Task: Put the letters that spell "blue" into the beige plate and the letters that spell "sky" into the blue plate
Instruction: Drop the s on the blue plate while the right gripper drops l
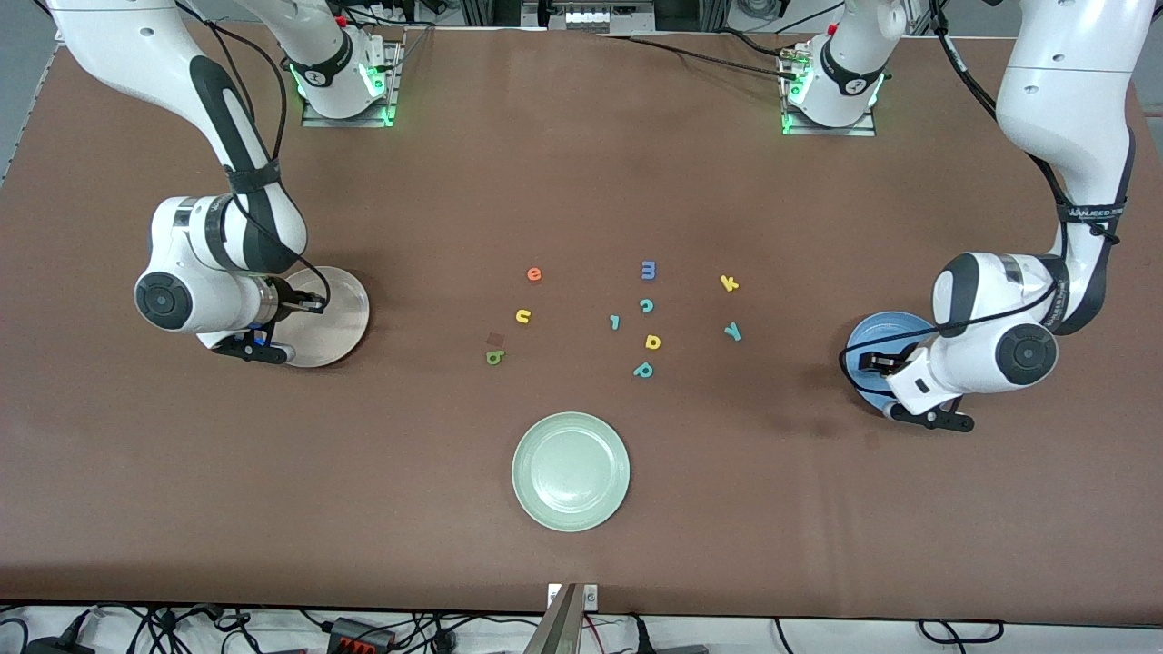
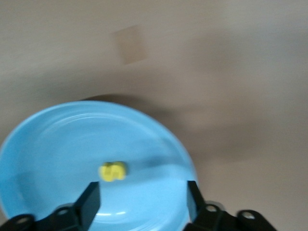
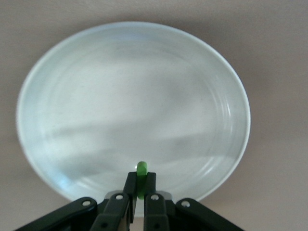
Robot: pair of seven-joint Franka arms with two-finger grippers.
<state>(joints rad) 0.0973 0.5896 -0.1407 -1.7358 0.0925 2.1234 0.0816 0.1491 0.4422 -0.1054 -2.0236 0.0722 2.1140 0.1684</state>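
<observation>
My left gripper [image 2: 141, 199] hangs open over the blue plate [image 2: 57, 144], and the yellow s [image 2: 112, 171] lies in that plate just off its fingertips. My right gripper [image 3: 141, 185] is shut on the thin green l [image 3: 142, 168] above the beige plate [image 3: 96, 96]. In the front view the beige plate [image 1: 343, 318] lies at the right arm's end and the blue plate [image 1: 868, 338] at the left arm's end. Between them lie the e [image 1: 534, 273], u [image 1: 523, 315], b [image 1: 494, 357], k [image 1: 729, 283] and y [image 1: 733, 331].
A pale green plate [image 1: 571, 470] lies nearest the front camera at mid-table. Other loose letters sit among the task's letters: a purple m [image 1: 648, 270], teal c [image 1: 646, 305], small teal l-like piece [image 1: 615, 321], yellow a [image 1: 652, 341] and teal p [image 1: 643, 370].
</observation>
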